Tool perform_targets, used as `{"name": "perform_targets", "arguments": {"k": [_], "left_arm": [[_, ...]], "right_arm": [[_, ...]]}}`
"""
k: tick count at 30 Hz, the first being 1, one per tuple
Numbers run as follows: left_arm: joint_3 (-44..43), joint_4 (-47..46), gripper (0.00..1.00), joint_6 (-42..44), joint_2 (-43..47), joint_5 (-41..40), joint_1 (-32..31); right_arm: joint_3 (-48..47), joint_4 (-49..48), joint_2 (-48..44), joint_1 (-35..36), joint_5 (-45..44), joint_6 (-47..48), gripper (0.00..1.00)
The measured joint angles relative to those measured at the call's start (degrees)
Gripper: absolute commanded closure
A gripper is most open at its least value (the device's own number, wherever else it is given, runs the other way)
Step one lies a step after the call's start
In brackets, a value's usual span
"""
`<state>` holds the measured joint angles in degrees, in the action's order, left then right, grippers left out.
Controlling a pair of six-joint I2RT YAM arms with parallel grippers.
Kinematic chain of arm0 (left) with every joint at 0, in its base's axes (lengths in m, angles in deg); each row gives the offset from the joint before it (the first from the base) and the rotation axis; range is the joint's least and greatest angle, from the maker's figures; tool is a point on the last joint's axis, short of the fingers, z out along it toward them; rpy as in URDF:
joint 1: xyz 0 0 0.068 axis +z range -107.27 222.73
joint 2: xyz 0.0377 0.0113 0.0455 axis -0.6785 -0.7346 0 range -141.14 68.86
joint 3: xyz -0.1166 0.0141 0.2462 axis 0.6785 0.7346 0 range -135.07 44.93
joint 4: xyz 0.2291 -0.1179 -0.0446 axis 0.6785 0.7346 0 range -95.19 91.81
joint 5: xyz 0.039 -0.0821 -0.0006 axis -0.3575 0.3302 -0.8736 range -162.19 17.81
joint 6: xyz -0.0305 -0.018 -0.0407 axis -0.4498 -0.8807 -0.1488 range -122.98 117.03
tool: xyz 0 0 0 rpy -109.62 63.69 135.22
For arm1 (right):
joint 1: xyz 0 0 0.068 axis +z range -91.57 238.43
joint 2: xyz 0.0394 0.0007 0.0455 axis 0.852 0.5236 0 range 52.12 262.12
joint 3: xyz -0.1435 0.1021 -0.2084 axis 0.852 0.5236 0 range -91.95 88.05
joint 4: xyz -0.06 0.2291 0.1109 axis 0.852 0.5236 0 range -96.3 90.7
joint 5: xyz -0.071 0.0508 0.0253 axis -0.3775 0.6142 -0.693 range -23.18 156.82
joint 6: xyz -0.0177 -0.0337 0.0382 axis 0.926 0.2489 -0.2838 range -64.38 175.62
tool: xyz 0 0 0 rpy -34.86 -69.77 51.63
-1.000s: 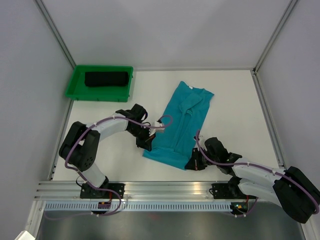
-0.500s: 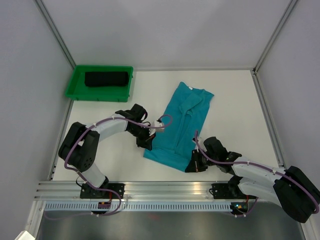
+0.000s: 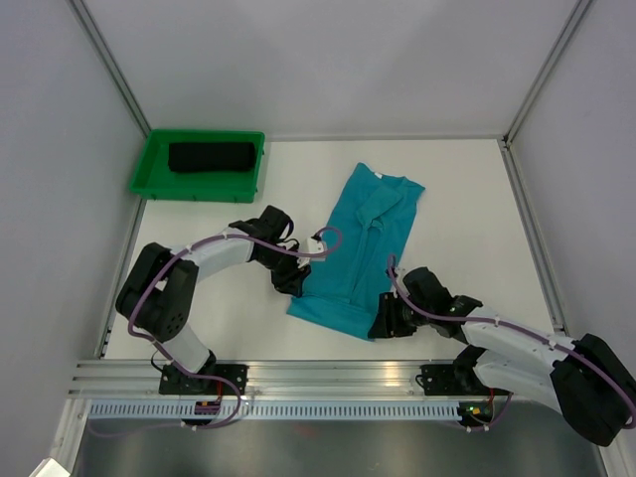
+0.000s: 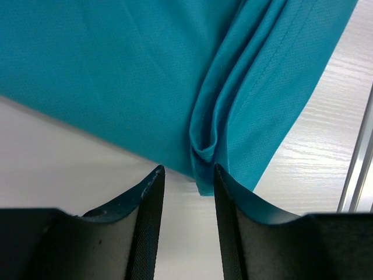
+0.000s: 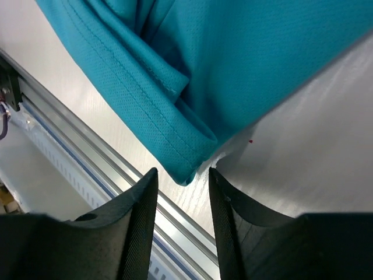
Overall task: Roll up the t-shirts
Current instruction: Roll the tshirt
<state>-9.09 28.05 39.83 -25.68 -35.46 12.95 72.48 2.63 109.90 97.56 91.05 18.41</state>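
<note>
Grippers sit at the two near corners of the teal shirt, which lies flat and lengthwise on the table, folded narrow with its collar at the far end.

The left gripper is at the shirt's near left corner. In the left wrist view its jaws stand partly apart, with a clear gap between the two dark fingers. The folded corner of the shirt, with its stitched hem, pokes just into the mouth of that gap. The cloth looks loose and not pinched; whether it brushes the right-hand finger I cannot tell.

The right gripper is at the shirt's near right corner, close to the rail that runs along the table edge nearest the shirt's hem. Its wrist view shows the same picture: fingers parted by a moderate gap, with the hemmed corner of the shirt hanging between the tips and nothing clamped.

The black shirt lies rolled up in the green tray, well apart from the teal shirt, beyond its far left. Neither gripper is near it.
</note>
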Motion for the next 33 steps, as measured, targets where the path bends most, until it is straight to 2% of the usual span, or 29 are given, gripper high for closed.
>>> {"name": "perform_targets", "arguments": {"k": [6, 8, 9, 10, 11, 12, 13, 16, 19, 22, 27, 33], "left_arm": [[-0.8, -0.9, 0.55, -1.1, 1.1, -3.3, 0.0], [-1.2, -1.5, 0.55, -1.5, 1.9, -3.9, 0.0], [-1.3, -1.8, 0.57, -1.5, 2.4, -4.2, 0.0], [-1.4, -2.1, 0.59, -1.5, 3.0, -4.6, 0.0], [-1.5, -2.2, 0.62, -1.5, 3.6, -4.9, 0.0], [-1.5, -2.1, 0.71, -1.4, 4.2, -5.2, -0.1], [-1.6, -2.1, 0.76, -1.5, 4.9, -5.5, -0.3], [-1.7, -0.8, 0.82, -0.1, 7.0, -6.3, -2.5], [-0.9, 1.1, 0.79, 1.5, 9.0, -6.2, -6.7], [1.9, 1.6, 0.76, 2.3, 10.4, -5.5, -10.1], [5.2, 1.3, 0.68, 3.4, 10.4, -6.2, -10.1], [6.4, -0.2, 0.58, 7.2, 10.1, -6.7, -10.9]], "right_arm": [[-5.3, 10.6, -2.8, -0.3, -4.5, 0.9, 0.51], [-7.2, 13.9, -3.8, -0.4, -5.9, 0.8, 0.54], [-8.0, 15.5, -4.4, -0.5, -6.8, 0.8, 0.57], [-8.7, 17.0, -5.0, -0.5, -7.7, 0.9, 0.69], [-9.5, 18.8, -5.9, -0.5, -8.9, 1.3, 0.76], [-10.1, 20.1, -6.9, -0.5, -9.8, 1.3, 0.80], [-10.7, 21.1, -7.9, -0.5, -10.8, 1.4, 0.87], [-11.6, 20.6, -10.5, -0.7, -11.3, 1.5, 0.93], [-11.6, 16.4, -9.8, -0.7, -10.1, 1.1, 0.94], [-10.7, 9.6, -5.3, -0.7, -8.9, -0.1, 0.94], [-7.1, 3.1, 2.4, -0.7, -7.8, -1.8, 0.95], [-2.4, -1.0, 5.2, -0.7, -7.3, -4.6, 0.96]]}}
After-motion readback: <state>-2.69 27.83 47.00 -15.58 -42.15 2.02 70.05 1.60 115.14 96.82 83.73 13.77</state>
